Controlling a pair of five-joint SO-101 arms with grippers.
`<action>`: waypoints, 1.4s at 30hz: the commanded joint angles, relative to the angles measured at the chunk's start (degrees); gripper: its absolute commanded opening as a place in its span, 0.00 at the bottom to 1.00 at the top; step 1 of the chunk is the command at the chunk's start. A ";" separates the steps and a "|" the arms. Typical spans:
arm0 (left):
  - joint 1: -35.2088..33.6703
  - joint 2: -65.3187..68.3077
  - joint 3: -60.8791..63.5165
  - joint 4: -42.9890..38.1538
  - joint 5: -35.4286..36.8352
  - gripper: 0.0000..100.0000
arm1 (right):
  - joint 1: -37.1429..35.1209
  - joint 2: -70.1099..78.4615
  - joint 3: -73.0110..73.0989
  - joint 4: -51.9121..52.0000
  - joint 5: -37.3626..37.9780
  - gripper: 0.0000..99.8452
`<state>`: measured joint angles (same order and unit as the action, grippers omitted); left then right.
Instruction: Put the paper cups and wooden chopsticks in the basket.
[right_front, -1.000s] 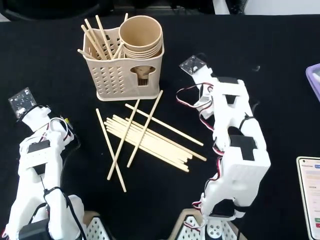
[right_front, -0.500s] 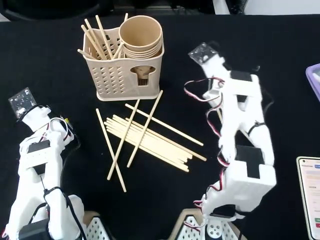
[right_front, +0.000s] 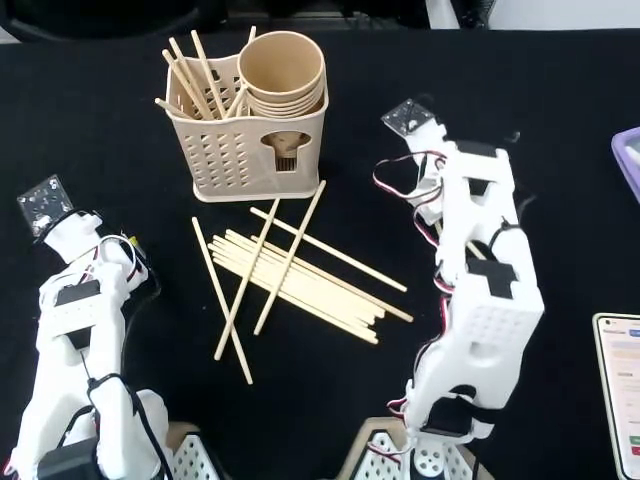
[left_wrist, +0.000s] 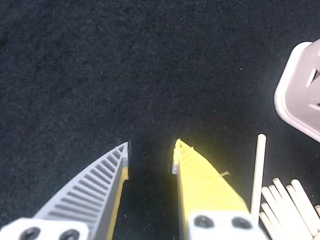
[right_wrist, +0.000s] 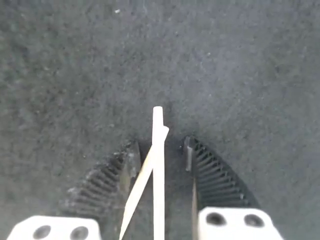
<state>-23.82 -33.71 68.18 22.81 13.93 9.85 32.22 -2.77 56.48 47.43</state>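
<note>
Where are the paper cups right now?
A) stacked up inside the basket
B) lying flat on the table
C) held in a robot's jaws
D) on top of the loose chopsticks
A: the cups sit nested in one stack in the basket, next to some upright chopsticks.

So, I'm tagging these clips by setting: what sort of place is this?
Probably a robotics test bench: a left arm and right arm mounted at a black-covered table, with a basket of paper cups and loose chopsticks as practice props.

Matt black cloth table (right_front: 100, 120), smooth pale wooden chopsticks (right_front: 300, 285), beige plastic basket (right_front: 225, 155), matt paper cups (right_front: 300, 95)
</note>
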 joint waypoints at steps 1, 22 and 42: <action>0.22 -1.67 -0.57 -1.05 0.26 0.16 | 0.88 1.01 -2.59 2.73 3.52 0.01; 0.22 -1.49 -0.75 -1.05 0.26 0.16 | -7.47 -49.27 6.81 13.36 -11.78 0.01; 0.22 -1.41 -0.75 -1.05 0.26 0.16 | -41.93 -77.49 6.29 -8.97 -35.34 0.01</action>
<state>-23.82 -33.71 68.18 22.81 13.93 -28.31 -44.26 4.35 56.04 16.31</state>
